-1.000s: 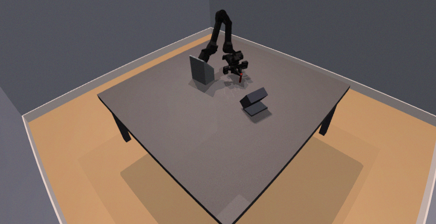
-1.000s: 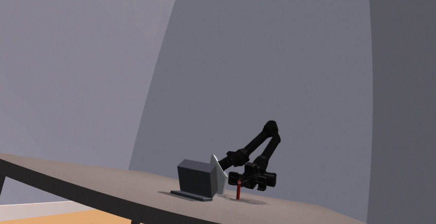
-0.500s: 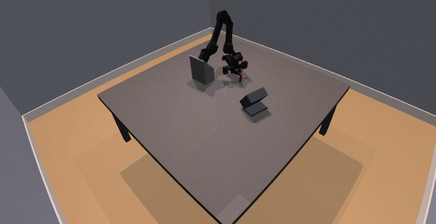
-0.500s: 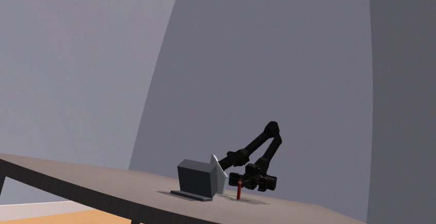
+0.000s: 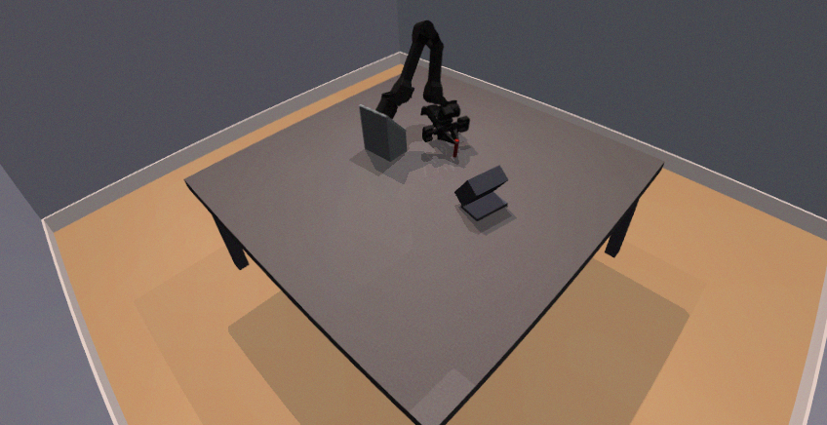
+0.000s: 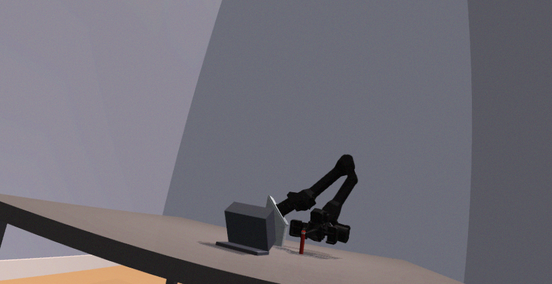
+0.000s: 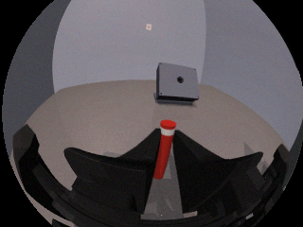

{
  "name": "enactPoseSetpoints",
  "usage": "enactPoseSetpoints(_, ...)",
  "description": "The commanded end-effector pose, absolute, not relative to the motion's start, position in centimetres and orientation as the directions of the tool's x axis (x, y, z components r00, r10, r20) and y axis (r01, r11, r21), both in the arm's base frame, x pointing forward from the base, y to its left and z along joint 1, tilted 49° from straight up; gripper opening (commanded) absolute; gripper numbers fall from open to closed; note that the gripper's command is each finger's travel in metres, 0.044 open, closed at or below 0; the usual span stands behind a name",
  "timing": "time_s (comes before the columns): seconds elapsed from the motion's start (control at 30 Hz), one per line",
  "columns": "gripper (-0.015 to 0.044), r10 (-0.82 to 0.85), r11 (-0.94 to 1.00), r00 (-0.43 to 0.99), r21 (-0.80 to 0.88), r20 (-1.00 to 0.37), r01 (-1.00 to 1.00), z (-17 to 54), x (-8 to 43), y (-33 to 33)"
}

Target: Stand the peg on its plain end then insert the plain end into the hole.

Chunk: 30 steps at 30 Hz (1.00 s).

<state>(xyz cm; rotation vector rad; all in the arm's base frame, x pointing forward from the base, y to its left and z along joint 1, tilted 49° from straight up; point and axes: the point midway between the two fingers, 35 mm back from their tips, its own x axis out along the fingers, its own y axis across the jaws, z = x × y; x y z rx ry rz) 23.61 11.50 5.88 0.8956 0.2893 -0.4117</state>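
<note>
The red peg point(image 5: 455, 149) point(image 6: 302, 243) point(image 7: 163, 158) is close to upright, with its white-banded end on top and its plain end down. Its lower end is at or just above the table; I cannot tell whether it touches. My gripper point(image 5: 455, 141) point(image 6: 303, 233) point(image 7: 166, 132) is shut on the peg by its red body, below the red cap and the white band. The sloped panel point(image 5: 489, 181) point(image 6: 247, 227) point(image 7: 168, 86) is a dark grey block on a flat base, ahead of the gripper. Its one hole point(image 7: 180, 79) shows in the wrist view and is hidden in the top and exterior views.
A pale grey-green upright board point(image 5: 376, 134) point(image 6: 281, 228) stands on the table point(image 5: 348, 247) point(image 6: 155, 234) beside the arm's base, to the left of the gripper in the top and exterior views. The dark panel stands a short way beyond the peg.
</note>
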Motion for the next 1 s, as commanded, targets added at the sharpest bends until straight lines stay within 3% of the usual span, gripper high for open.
enactPoseSetpoints(0.0, 0.0049, -0.224, 0.555, 0.884, 0.692, -0.410, 0.461, 5.87, 23.50, 11.59)
enactPoseSetpoints(0.97, 0.0049, -0.259, 0.546, 0.883, 0.695, -0.392, 0.469, 5.74, 23.14, 11.91)
